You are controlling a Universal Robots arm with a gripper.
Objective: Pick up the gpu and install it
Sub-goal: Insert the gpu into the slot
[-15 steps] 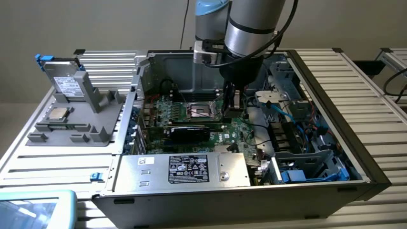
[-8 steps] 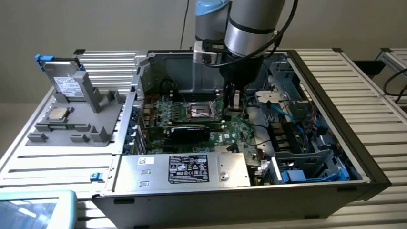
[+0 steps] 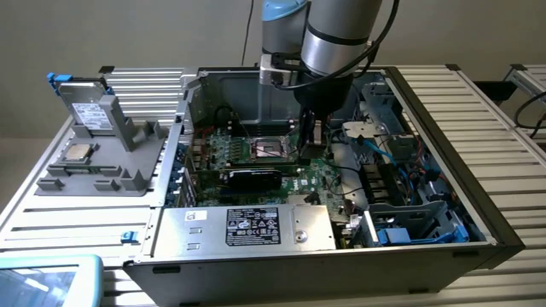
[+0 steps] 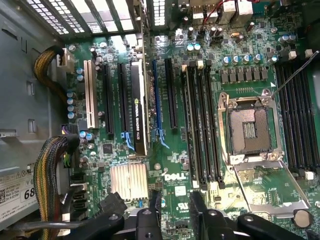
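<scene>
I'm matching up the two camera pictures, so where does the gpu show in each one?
Exterior view: the gpu stands on edge in a slot mid-case, nearer the camera than the empty processor socket.
Wrist view: the gpu is seen edge-on, seated on the board near the white slot.
Shared landmark: the empty processor socket.

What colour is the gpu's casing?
The gpu is black along its visible edge; the wrist view shows it best.
</scene>
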